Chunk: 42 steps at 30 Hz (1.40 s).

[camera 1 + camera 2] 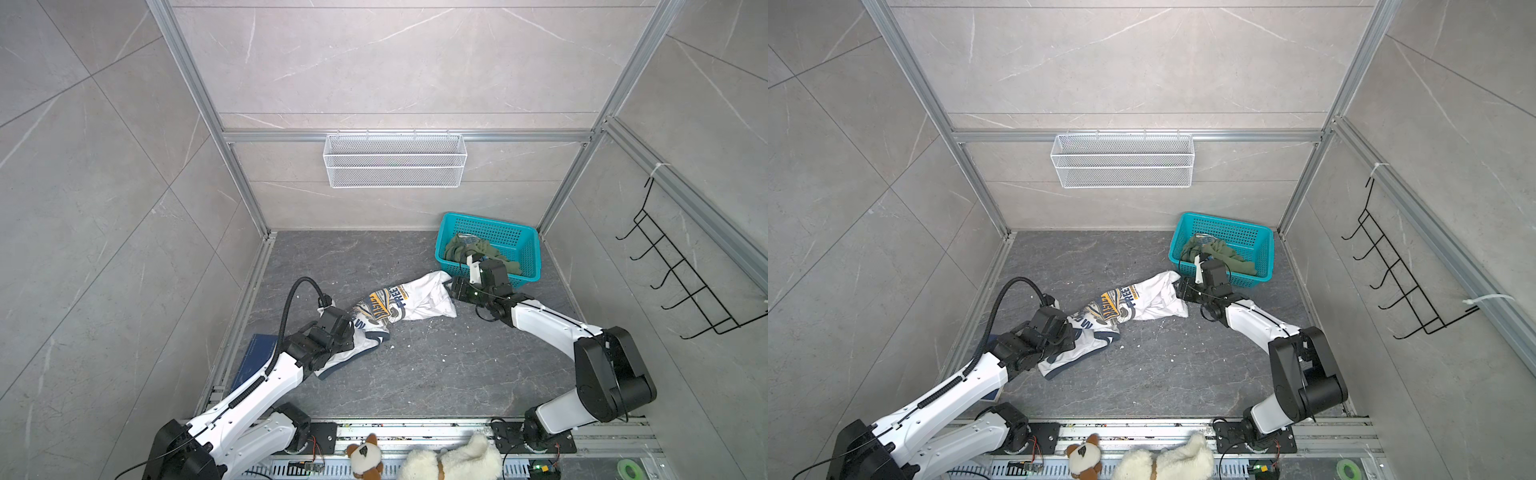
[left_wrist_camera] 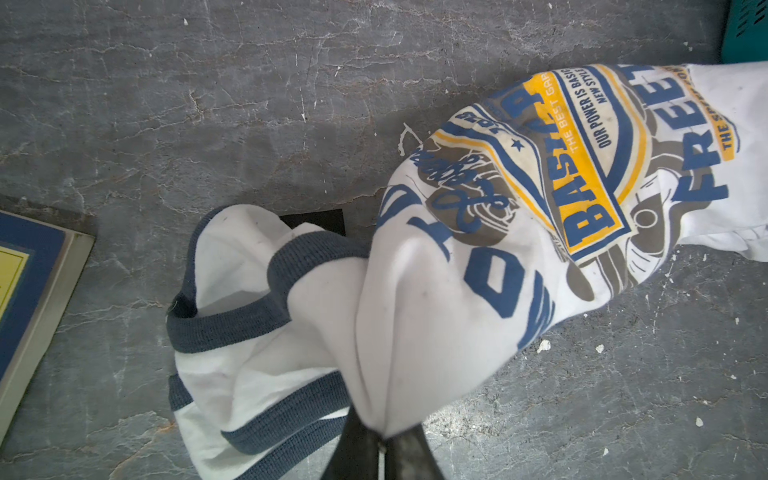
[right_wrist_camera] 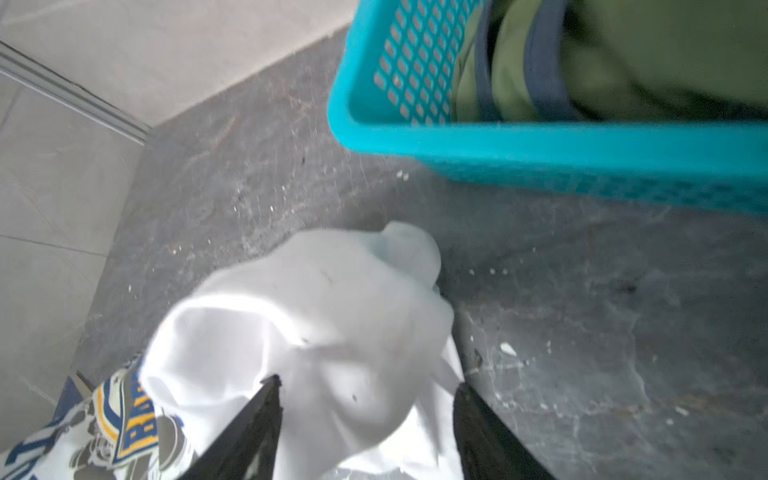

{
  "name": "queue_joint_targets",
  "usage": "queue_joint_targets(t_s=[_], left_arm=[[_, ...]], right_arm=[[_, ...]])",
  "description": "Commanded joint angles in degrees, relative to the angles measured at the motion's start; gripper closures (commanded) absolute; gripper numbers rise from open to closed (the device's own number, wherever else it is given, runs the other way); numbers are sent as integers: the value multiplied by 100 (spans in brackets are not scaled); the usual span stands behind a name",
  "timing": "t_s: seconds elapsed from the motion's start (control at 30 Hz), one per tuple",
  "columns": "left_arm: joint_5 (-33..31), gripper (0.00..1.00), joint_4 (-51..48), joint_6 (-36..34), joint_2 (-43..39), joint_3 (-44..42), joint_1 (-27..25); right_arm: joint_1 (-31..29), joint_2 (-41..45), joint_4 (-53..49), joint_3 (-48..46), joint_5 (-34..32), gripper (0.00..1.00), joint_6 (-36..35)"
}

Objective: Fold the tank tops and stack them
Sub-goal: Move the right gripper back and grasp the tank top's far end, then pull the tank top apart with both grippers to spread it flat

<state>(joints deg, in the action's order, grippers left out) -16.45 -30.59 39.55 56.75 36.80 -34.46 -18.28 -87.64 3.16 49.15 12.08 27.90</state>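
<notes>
Left claw (image 2: 382, 440) pinched tight on the white tank top (image 1: 424, 299) at its navy-trimmed end; right claw (image 3: 365, 386) open, straddling its plain hem (cloth between the jaws, not squeezed). Just beyond the right claw, the olive tank top (image 1: 457, 246) lies in the basket (image 1: 498, 232); bare worktop (image 1: 436, 374) spreads behind the left claw

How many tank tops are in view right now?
2. The white tank top lies crumpled on the table, pinched by the left gripper; the olive tank top sits in the teal basket. More could hide beneath it.
</notes>
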Motion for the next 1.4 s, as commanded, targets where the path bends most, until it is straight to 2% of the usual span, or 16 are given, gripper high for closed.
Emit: queue_joint_targets(t_s=[0.0,0.2,0.3,0.4,0.6,0.73,0.97,1.03,1.1,1.13,1.23,1.37], left_arm=[[-80,100,63,-75,100,131,12],[-43,100,264,-24,134,19,15],[-43,100,225,-30,139,37,17],[-52,100,176,-27,94,39,13],[-53,100,172,-44,46,42,17],[-38,100,141,-59,43,73,11],[-8,100,91,-68,-11,115,10],[-36,100,17,-78,-58,156,12],[-76,100,-74,-99,-122,210,13],[-107,100,-139,-106,-177,246,16],[-246,100,-429,-178,-358,422,16],[-481,100,-994,-242,-709,856,14]], right_arm=[[-99,267,-125,-130,91,34,71],[-415,241,-79,-235,198,40,110],[-615,472,-87,-333,45,41,148],[-777,667,-119,-424,-73,40,172],[-930,465,-98,-348,-232,32,265],[-1027,192,-252,-209,-523,33,305],[-1038,-131,-482,172,-942,55,125],[-1039,-109,-544,232,-1047,64,56],[-1039,-52,-739,329,-1166,78,-35],[-1038,29,-852,374,-1224,86,-85],[-1039,528,-1298,421,-1383,98,-209],[-1037,1634,-2353,561,-1962,100,-255]])
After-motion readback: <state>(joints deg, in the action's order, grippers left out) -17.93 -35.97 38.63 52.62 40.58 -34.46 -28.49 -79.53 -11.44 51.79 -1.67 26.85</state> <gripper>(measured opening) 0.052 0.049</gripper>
